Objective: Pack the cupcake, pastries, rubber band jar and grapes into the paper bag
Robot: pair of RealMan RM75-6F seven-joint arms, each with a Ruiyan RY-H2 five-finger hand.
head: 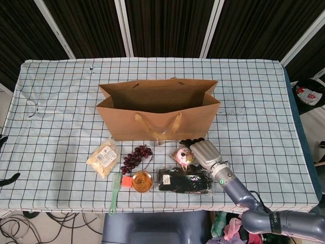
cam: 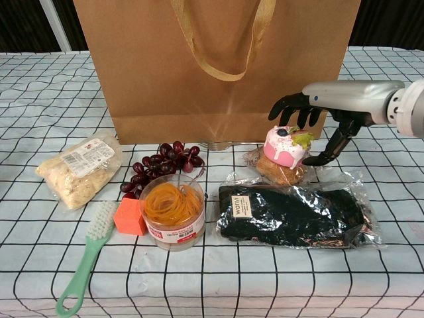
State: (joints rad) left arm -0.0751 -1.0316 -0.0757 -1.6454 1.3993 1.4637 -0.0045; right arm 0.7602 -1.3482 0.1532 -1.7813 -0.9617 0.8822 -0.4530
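Starting at the left of the desk, under its checked cloth: the pale pastries lie in their clear wrapper, label up. Just in front of them the green brush lies with its handle toward me, its bristle head beside a small orange block. That block touches the rubber band jar, which stands upright and open-topped, full of orange bands. Behind the jar, the dark red grapes sprawl close to the foot of the paper bag. The bag stands upright in the middle of the desk, mouth open, its handle drooping over the near face; I see nothing inside it from the head view.

Moving right: a dark cloth item in a shiny clear packet lies flat, just right of the jar. Behind it sits the cupcake, pink icing on top, in crinkled wrap, close to the bag's near right corner.

Now my right hand: it hovers over the cupcake, dark fingers spread above the icing and the thumb reaching down on the cupcake's right side. The hand is wide apart and holds nothing; whether a fingertip touches the icing, I cannot tell.

My left hand shows only its dark fingertips, at the left edge of the head view.
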